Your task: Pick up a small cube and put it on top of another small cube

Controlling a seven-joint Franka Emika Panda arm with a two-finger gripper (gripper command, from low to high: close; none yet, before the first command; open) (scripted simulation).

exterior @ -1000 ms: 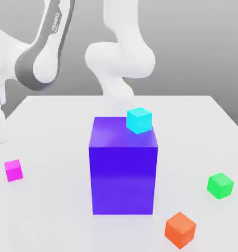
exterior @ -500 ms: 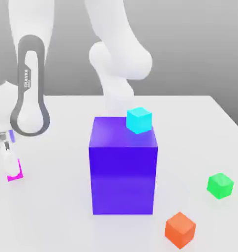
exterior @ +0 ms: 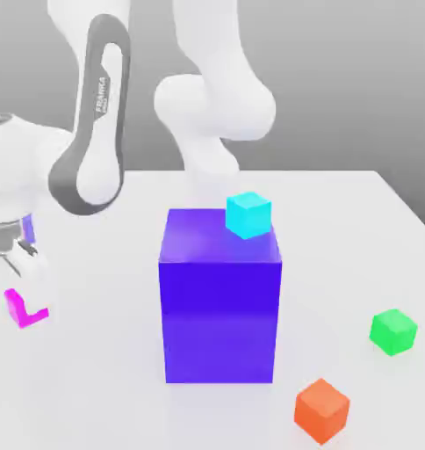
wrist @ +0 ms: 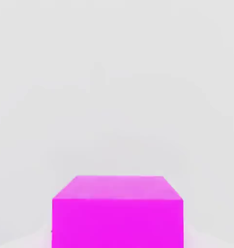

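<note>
A white surface (exterior: 356, 228) carries everything, its far edge meeting a grey backdrop. The white arm (exterior: 212, 97) rises from the far edge and bends over toward the edge on the exterior view's left, where its grey-banded link hangs above the wrist. A big blue-violet block (exterior: 220, 303) stands upright near the middle of the surface, the largest thing on it. A cyan cube (exterior: 248, 214) sits on the block's top face at its far corner on the exterior view's right, turned a little off the block's edges. An orange cube (exterior: 321, 410) lies near the front edge, toward the exterior view's right of the block. The small green cube (exterior: 393, 331) rests close to the edge on the exterior view's right, well apart from the orange one and from the block. The end effector (exterior: 25, 290) points down at the edge on the exterior view's left, its fingers drawn together and clamped on the small magenta cube (exterior: 25, 308), part of which shows below and beside a white finger. From the hand view the magenta cube (wrist: 117, 213) sits squarely in front, against the pale surface (wrist: 117, 87).
</note>
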